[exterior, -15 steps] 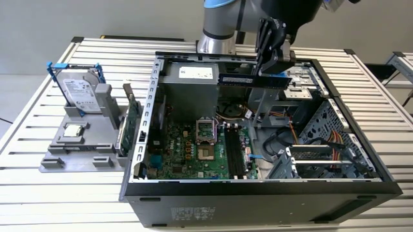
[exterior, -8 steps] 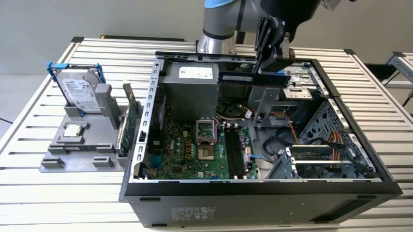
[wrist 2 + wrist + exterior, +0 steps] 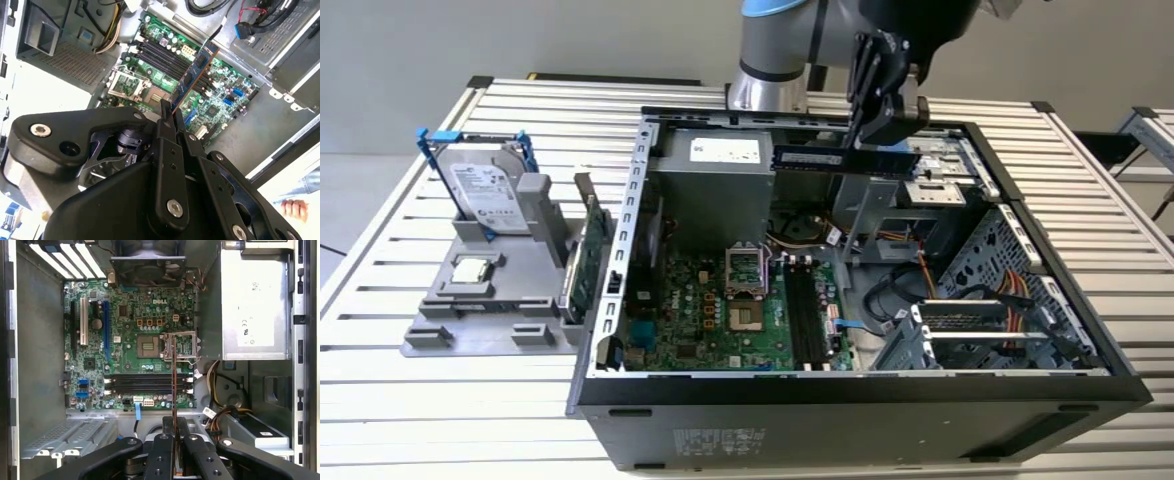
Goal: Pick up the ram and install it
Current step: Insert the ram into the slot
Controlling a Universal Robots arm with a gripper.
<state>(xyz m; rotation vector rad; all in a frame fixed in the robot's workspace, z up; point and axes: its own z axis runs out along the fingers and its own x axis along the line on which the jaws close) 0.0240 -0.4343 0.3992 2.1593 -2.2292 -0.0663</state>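
I am gripping the ram (image 3: 834, 158) near its middle, my claw (image 3: 881, 142) pinched shut on it. Holding it this way, the stick is standing on its long edge, level, with the lower edge free for a slot. It is jutting out on both sides of my claw. I am holding it in the air over the far part of the open computer case (image 3: 854, 385), just beside the power supply (image 3: 707, 165) and well above the motherboard (image 3: 720, 310). In the first wrist view the ram (image 3: 173, 385) is showing edge-on as a thin line running from my claw (image 3: 174, 432) across the dark memory slots (image 3: 147, 382). I judge it is crossing them rather than lying along them, so it is not yet seated. On the bench (image 3: 400, 390), at the exterior view's left, the hard drive in its blue frame (image 3: 487, 190) and the green card (image 3: 594, 255) are standing well apart from my work
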